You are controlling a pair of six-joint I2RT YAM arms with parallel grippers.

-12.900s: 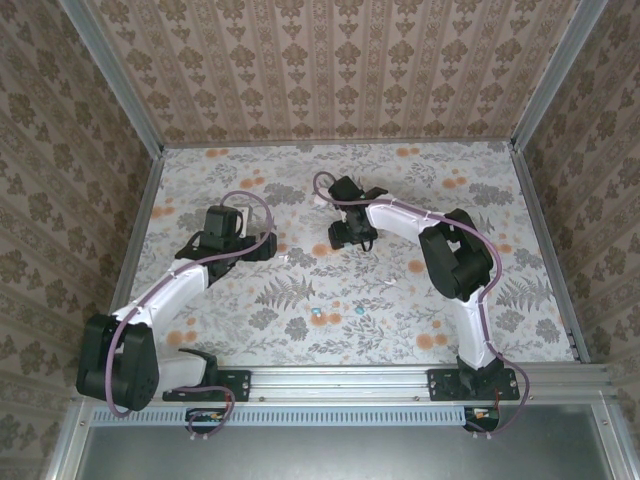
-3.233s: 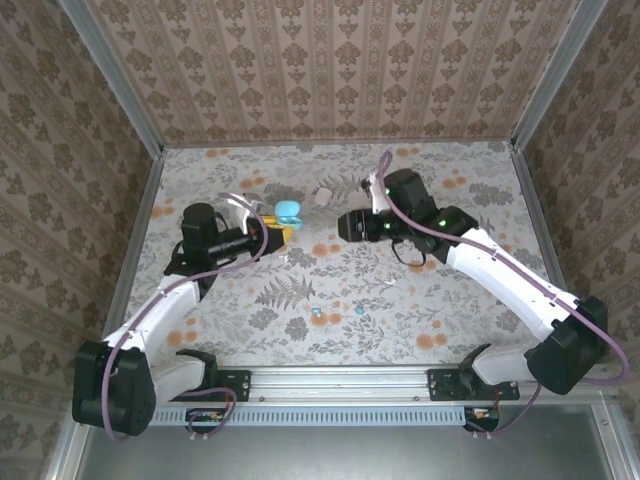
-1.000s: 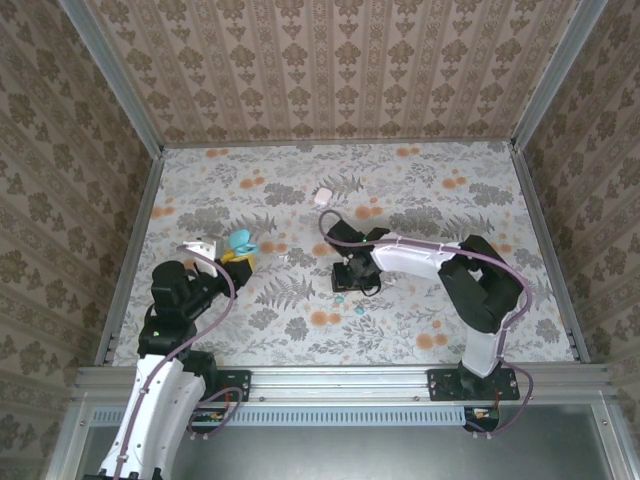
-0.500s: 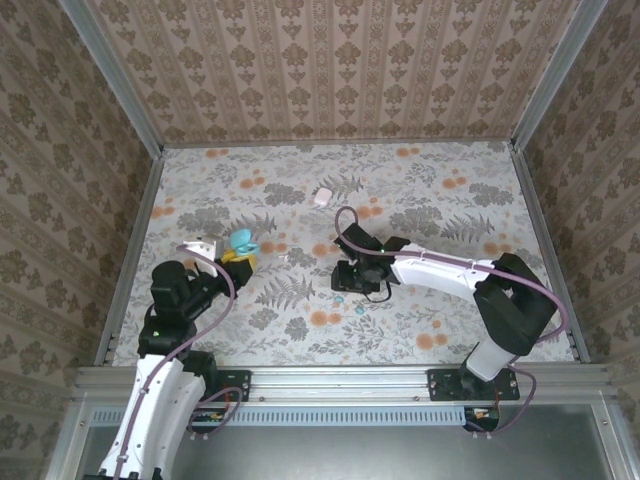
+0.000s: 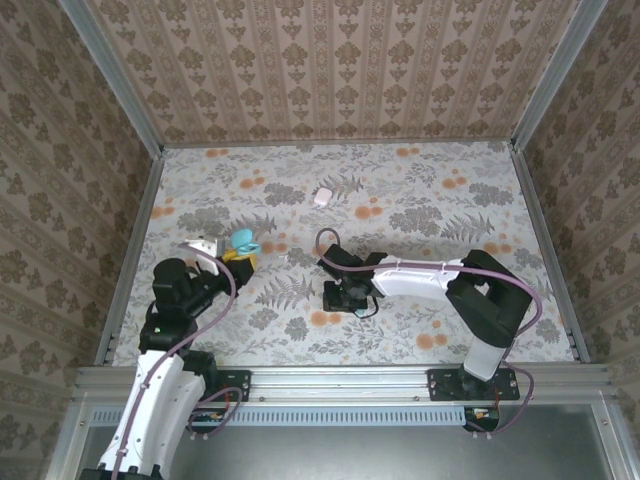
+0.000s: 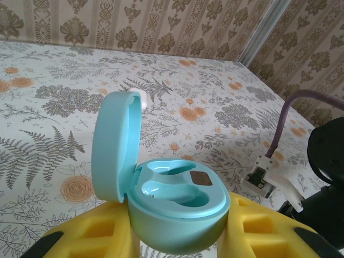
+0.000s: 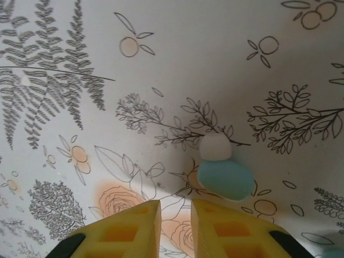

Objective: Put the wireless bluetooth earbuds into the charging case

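Note:
My left gripper (image 6: 177,242) is shut on the open teal charging case (image 6: 180,215), whose lid (image 6: 113,148) stands upright and whose two wells are empty. From above, the case (image 5: 241,240) is held over the table's left side. My right gripper (image 7: 176,215) points down at the table near the middle (image 5: 340,297); its yellow fingers stand a narrow gap apart with nothing between them. A teal earbud with a white tip (image 7: 224,176) lies on the table just beyond the right finger, outside the gap.
A small white case (image 5: 322,197) lies further back on the floral table (image 5: 430,200), and it peeks out behind the teal lid (image 6: 142,97). The right arm's black link and purple cable (image 6: 285,123) cross the left wrist view. Metal rails and patterned walls (image 5: 330,70) enclose the table.
The right gripper's jaws have drawn much closer together and the arm has shifted a good way toward the near left. The left arm has gripped the teal case and lifted it.

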